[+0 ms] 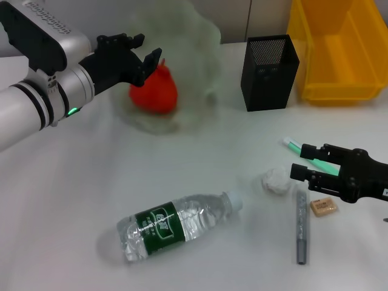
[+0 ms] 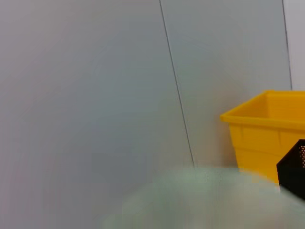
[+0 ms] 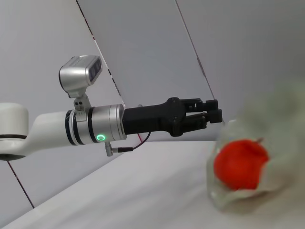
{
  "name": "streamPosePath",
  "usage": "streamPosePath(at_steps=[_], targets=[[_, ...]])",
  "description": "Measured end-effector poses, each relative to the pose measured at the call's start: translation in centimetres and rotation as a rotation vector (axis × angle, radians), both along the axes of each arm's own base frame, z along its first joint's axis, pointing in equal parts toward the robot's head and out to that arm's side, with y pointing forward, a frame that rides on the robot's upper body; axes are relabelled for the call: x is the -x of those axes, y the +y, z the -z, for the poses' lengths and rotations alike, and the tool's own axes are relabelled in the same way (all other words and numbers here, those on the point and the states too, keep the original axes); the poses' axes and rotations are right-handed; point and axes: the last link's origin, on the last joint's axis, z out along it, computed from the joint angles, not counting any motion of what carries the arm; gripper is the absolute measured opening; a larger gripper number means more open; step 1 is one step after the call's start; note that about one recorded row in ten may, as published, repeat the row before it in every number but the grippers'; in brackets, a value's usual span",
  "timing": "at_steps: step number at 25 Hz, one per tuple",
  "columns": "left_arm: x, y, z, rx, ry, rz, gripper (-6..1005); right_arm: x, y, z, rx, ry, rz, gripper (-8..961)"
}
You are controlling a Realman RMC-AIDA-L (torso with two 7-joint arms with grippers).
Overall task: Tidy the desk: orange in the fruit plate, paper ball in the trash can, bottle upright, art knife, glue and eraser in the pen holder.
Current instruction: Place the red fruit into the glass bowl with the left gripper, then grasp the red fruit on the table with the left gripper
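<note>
The head camera looks forward and down over the whole desk. The left wrist camera faces the back wall, catching the trash can (image 2: 267, 131) and pen holder (image 2: 293, 169) edge. The right wrist camera sits low, looking across at the left gripper (image 3: 212, 113) above the orange (image 3: 240, 163), which the head view shares.

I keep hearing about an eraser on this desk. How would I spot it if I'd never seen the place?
Start at the big yellow trash can at the far right, then come toward the near edge to the right gripper. The eraser lies just below it, a small tan block. The paper ball nearby is white and crumpled, and the grey art knife is long and thin.
</note>
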Motion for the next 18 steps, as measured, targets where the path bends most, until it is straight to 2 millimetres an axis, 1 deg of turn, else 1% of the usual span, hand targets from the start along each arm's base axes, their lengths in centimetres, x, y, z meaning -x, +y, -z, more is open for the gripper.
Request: streamPosePath(at_steps=[4,18], targets=[[-0.03,-0.15,0.09,0.007,-0.003,0.006,406,-0.01,-0.08,0.15,0.001,0.003,-0.002,663],[-0.40,-0.28,-0.23,-0.001,-0.035,0.008,401,-0.35,-0.28,0.33,-0.006,-0.005,0.007,663]])
